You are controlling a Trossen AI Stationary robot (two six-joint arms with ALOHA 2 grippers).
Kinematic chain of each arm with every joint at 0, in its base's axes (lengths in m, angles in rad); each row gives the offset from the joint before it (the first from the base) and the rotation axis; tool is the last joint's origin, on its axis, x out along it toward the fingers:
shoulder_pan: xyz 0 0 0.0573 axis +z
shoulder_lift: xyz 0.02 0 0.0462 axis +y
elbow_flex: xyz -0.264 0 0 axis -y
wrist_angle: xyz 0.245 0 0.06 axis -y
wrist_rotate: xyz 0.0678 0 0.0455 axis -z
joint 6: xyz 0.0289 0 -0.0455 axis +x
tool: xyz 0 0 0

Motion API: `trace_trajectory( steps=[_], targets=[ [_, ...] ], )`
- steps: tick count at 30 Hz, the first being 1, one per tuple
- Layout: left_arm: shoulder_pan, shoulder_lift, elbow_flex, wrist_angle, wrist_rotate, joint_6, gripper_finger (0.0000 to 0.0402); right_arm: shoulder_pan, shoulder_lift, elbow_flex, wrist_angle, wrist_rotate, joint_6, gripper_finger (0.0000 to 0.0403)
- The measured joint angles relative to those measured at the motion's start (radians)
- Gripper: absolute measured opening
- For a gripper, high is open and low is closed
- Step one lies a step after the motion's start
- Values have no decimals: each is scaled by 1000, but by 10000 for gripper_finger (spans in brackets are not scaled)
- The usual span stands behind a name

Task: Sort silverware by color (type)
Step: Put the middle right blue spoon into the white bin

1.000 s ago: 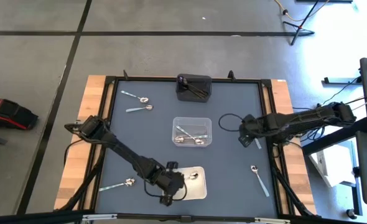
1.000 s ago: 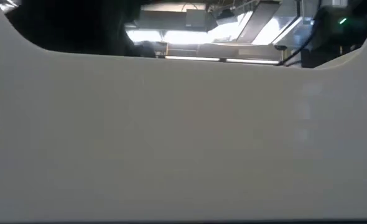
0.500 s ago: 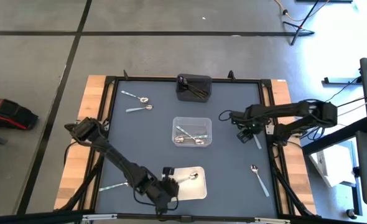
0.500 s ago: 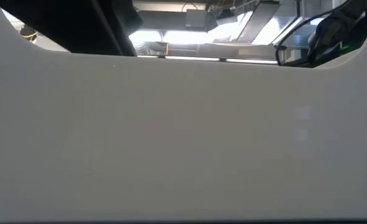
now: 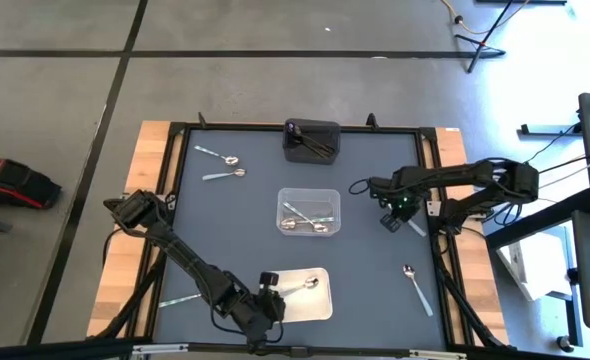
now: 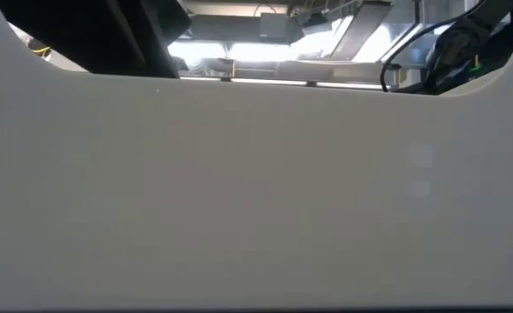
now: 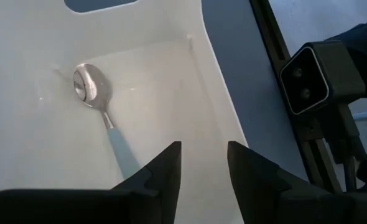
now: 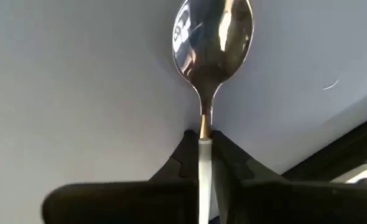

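Observation:
My left gripper [image 5: 278, 298] is open and empty at the near-left end of the white tray [image 5: 320, 308], its fingers [image 7: 165, 171] over the tray's floor [image 7: 40, 143]. A pale-handled silver spoon [image 7: 99, 99] lies flat in that tray, ahead of the fingers. My right gripper [image 5: 393, 220] is shut on another pale-handled spoon [image 8: 213, 31] near the table's right edge. More spoons lie in the clear tray [image 5: 308, 211], and dark ones lie in the black tray [image 5: 312, 140]. Loose spoons lie on the mat at the far left [image 5: 222, 166], the near left [image 5: 180, 299] and the right [image 5: 415, 285]. My right gripper pinches the spoon's pale handle [image 8: 205, 155] between its two fingers, close to where the handle meets the silver neck. The fingers lie along the spoon, and the bowl [image 8: 213, 31] sticks out ahead of them over the grey mat. The handle's free end [image 5: 413, 228] shows behind the gripper. I cannot tell whether the spoon is clear of the mat.
The white tray's wall [image 6: 256, 191] fills most of the low view. A black camera box [image 7: 317, 78] stands at the table's near edge beside the left gripper. The mat [image 5: 365, 270] shows between the trays and the raised black frame [image 5: 433, 190].
My left gripper has moved slightly up and toward the table's near edge, still over the white tray, and the spoon stays lying in the tray. My right arm has raised its elbow, and its gripper stays at the pale-handled spoon.

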Motion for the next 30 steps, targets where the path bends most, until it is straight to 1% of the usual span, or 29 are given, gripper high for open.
trace_trajectory(
  steps=[3, 5, 8, 12, 15, 18, 21, 24, 30],
  targets=[
    [0, 0, 0, -2, 2, -29, 125, 24, -42, 14, -11, 39, 2, 16],
    [-4, 0, 0, -2, 12, -59, 125, 57, -81, 33, -12, 31, 2, 24],
    [-17, -16, 0, -9, 0, -71, 125, 131, -132, 75, -37, 15, 22, 22],
    [-34, -56, 0, -9, -61, -71, 125, 249, -184, 154, -13, 28, 61, 8],
    [-43, -74, 1, -17, -114, -71, 125, 348, -195, 220, 36, 55, 80, 7],
    [-51, -90, 1, -20, -139, -71, 125, 433, -196, 276, 133, 70, 80, 12],
    [-58, -92, 1, -21, -157, -74, 125, 498, -196, 306, 283, 80, 67, 12],
    [-58, -100, 1, -43, -178, -88, 125, 541, -196, 310, 454, 102, 53, 11],
    [-61, -161, 1, -129, -182, -162, 125, 595, -155, 310, 737, 66, -9, 13]
  ],
)
